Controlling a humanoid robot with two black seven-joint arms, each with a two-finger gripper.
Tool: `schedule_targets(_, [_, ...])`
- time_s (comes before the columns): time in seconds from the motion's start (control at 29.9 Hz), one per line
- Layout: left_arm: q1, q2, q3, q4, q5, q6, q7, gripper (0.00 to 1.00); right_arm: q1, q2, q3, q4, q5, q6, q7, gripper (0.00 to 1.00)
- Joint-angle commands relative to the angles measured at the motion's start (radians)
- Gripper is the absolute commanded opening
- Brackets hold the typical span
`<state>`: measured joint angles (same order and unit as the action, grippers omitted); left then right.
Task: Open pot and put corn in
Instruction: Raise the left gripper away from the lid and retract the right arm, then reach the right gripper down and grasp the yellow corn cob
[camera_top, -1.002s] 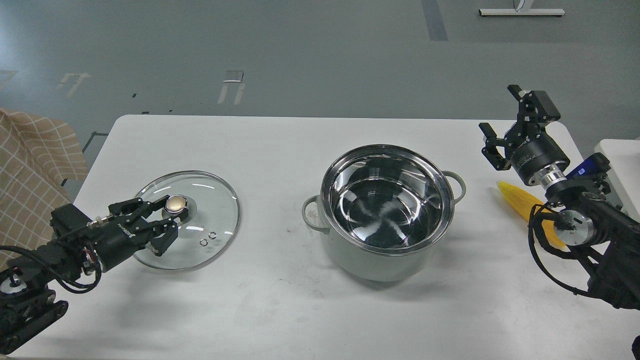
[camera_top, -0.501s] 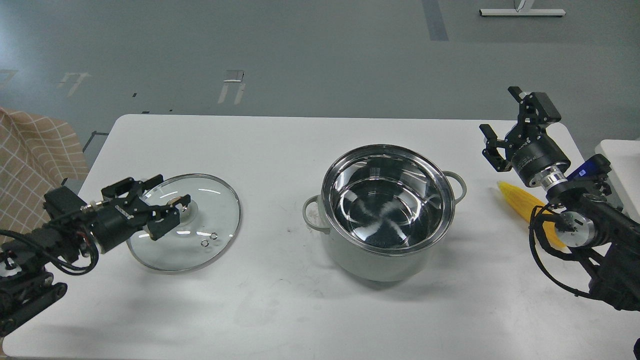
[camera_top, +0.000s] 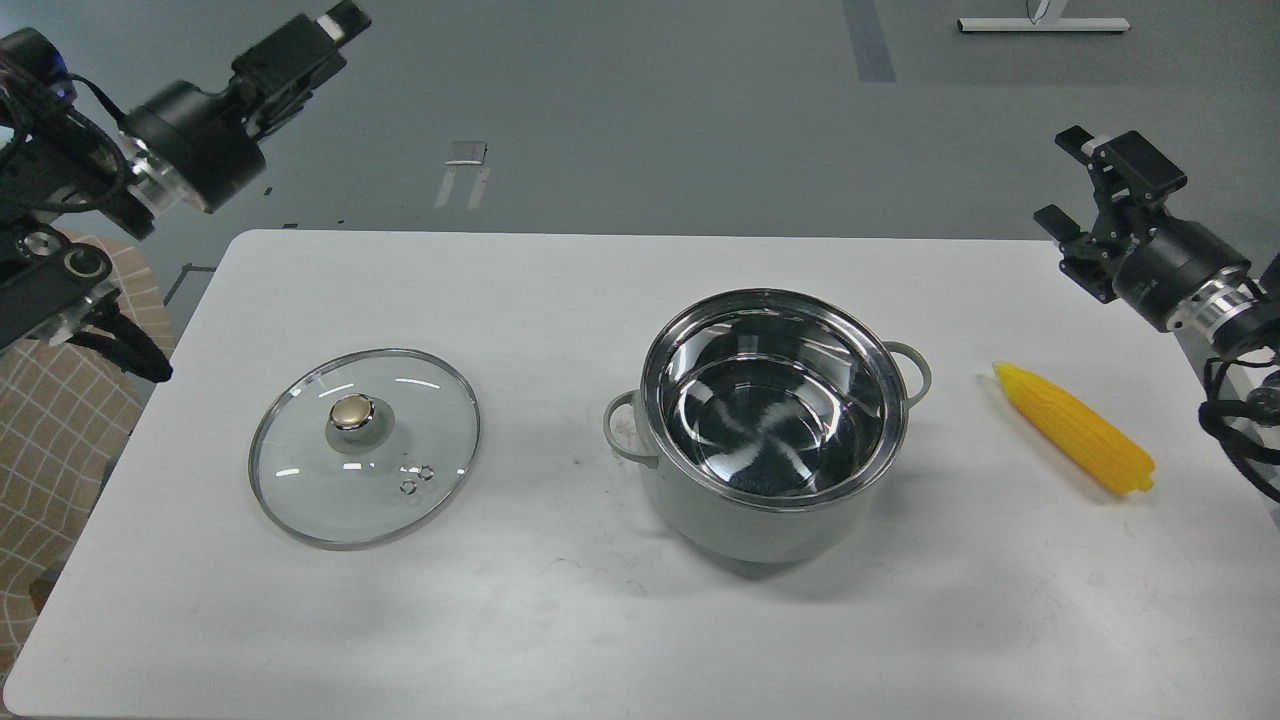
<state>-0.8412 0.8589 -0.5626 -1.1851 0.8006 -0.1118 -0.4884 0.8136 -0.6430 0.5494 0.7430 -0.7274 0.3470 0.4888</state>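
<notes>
The pale grey-green pot stands open mid-table, its shiny steel inside empty. The yellow corn lies on the table to the pot's right, tip pointing back-left. The glass lid with its gold knob lies flat to the pot's left. My left gripper is raised high at the top left, far above and behind the lid; it is seen side-on, so its fingers cannot be told apart. My right gripper is open and empty, held up behind and to the right of the corn.
The white table ends just behind the pot and just right of the corn. A checked cloth hangs beside the left edge. Grey floor lies beyond.
My left gripper let go of the lid's knob and rose far up and back to the top left. My right gripper lifted up and to the right, uncovering the whole corn.
</notes>
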Motion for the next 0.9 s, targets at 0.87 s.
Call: schedule_targets(0.87, [-0.013, -0.141, -0.022, -0.044, -0.27, -0.095, 0.008, 0.91, 0.124, -0.075, -0.588, -0.085, -0.934, -0.247, 0.0, 1.0])
